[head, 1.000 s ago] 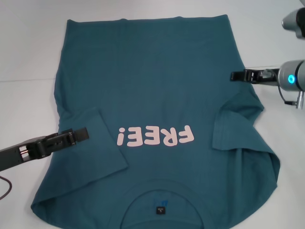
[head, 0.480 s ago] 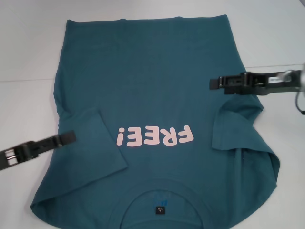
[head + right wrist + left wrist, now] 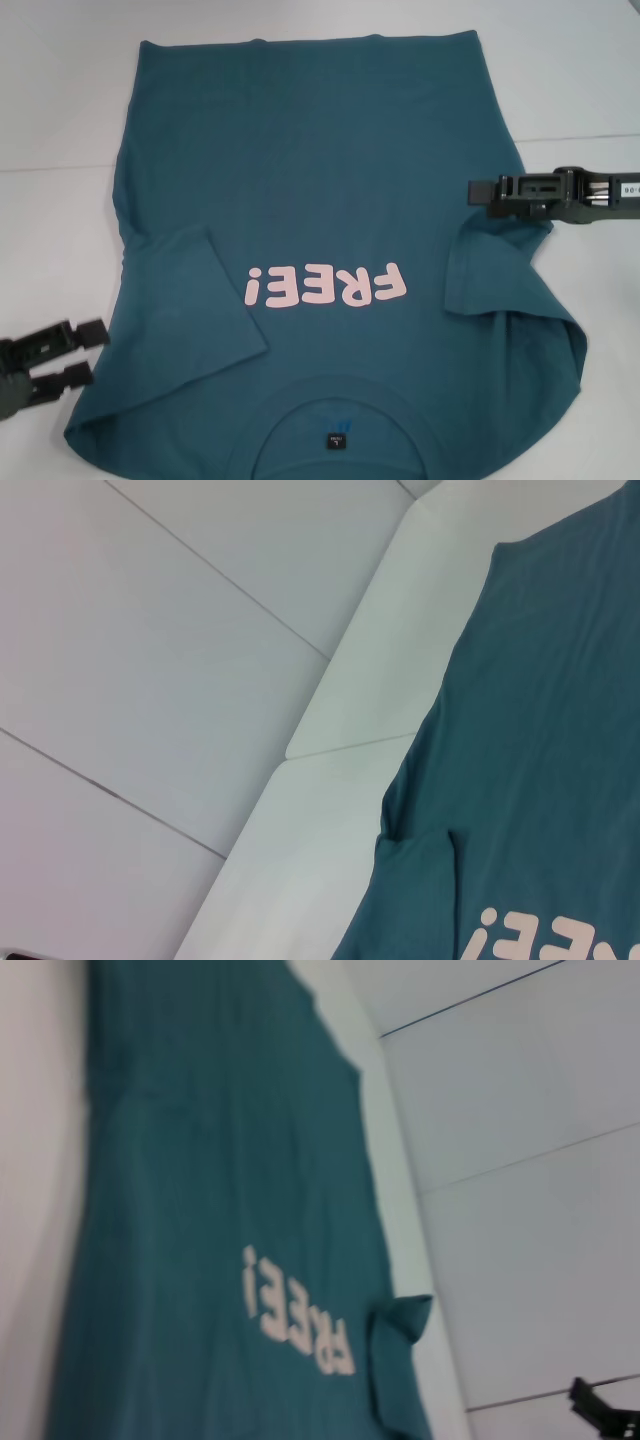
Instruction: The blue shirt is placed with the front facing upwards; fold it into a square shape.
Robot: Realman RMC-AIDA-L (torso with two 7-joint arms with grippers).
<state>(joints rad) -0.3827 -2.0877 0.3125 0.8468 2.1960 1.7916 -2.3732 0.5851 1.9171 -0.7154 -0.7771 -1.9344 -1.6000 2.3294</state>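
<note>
Teal blue shirt (image 3: 330,190) flat on white counter (image 3: 60,120), sleeves tucked inward for squaring. I read left hand (image 3: 88,353) parted beside its edge; right hand (image 3: 478,193) over the far sleeve, spread unclear.

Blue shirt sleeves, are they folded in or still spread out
Folded in. Both sleeves of the blue shirt lie over its body beside the pink lettering; the body itself is still spread flat.

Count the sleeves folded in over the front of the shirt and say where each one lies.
2. On the blue shirt, one sleeve lies folded inward on the robot's left of the lettering; the other sleeve lies on the right, just below the right gripper.
</note>
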